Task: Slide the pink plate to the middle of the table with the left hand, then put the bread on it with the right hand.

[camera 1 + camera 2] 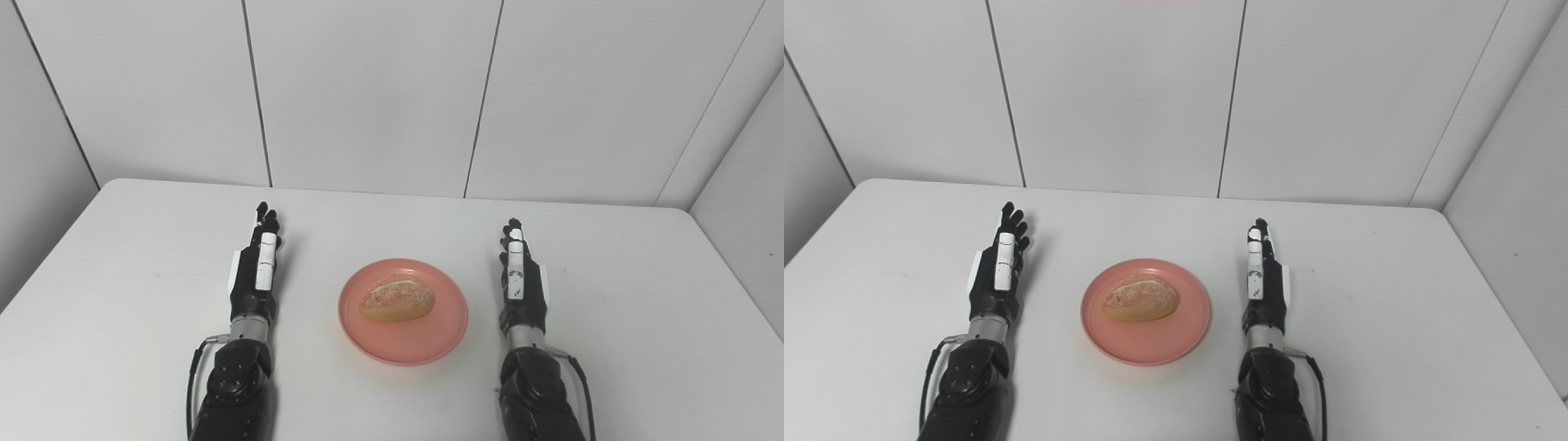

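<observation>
Left hand (257,269): black robot hand, fingers straight and apart, holding nothing, left of the plate.
Right hand (520,275): likewise released, right of the plate.
Round pink plate (422,346): mid-table, between both hands.
Golden crusty bread roll (397,297): lying on the plate.
White table (643,306): beneath everything.

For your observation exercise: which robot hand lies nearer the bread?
The right robot hand: the bread sits left of centre on the pink plate, yet the gap to the left robot hand looks wider.

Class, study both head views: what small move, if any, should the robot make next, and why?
Probably none beyond keeping both hands resting. The bread already lies on the pink plate mid-table, and the left hand and right hand flank it, open and empty.
</observation>
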{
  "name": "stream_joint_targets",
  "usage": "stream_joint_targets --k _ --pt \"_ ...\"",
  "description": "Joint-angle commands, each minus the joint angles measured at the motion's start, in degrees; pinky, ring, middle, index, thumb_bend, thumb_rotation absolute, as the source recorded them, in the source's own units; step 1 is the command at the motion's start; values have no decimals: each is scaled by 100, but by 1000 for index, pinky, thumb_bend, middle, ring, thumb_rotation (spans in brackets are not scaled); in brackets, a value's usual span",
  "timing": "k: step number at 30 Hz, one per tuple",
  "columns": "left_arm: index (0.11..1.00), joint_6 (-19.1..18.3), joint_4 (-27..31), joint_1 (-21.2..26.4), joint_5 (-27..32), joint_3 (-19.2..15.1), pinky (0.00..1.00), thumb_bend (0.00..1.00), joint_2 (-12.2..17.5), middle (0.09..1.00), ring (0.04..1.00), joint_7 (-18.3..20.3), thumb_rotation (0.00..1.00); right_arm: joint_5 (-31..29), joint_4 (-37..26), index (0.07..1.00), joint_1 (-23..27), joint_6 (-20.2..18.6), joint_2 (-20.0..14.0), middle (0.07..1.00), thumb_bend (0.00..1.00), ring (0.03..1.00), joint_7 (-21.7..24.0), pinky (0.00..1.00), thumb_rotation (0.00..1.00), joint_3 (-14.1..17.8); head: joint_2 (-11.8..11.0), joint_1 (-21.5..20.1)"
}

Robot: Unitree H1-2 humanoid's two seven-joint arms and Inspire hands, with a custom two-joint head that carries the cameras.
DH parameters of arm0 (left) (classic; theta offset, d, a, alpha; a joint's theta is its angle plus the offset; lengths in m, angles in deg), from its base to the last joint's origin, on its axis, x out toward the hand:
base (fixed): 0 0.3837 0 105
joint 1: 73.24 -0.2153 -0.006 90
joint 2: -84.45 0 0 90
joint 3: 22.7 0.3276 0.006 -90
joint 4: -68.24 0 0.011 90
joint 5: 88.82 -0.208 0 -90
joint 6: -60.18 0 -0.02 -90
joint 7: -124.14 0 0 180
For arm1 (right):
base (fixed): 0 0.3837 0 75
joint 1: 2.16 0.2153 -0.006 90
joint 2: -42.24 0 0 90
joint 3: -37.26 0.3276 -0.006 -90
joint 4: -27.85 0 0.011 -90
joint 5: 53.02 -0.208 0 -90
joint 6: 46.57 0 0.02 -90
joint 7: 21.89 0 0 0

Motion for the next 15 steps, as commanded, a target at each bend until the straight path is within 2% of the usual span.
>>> stream_joint_targets --k 1,4,5,9,15 --pt "1000 177 -361 -369 -97 82 1000 848 -189 1000 1000 -104 966 -81 97 934 -297 -157 -4 939 824 970 119 1000 1000 16 -5 21" --pt "1000 121 -355 -357 -43 63 1000 874 -197 1000 1000 -91 972 -141 77 919 -323 -187 -32 928 824 962 195 1000 1000 18 -18 39" --pt "1000 74 -340 -351 12 53 1000 907 -191 1000 1000 -41 962 -155 76 915 -332 -201 -42 925 826 958 223 1000 1000 17 -18 39" --pt "1000 -195 -200 -346 111 61 1000 940 -177 1000 1000 72 946 -89 122 918 -361 -182 -97 923 833 953 273 1000 1000 -23 -35 59" --pt "1000 -644 34 -352 231 77 1000 908 -185 1000 1000 130 939 -39 164 925 -405 -99 -159 923 835 954 324 1000 1000 -81 -46 84"
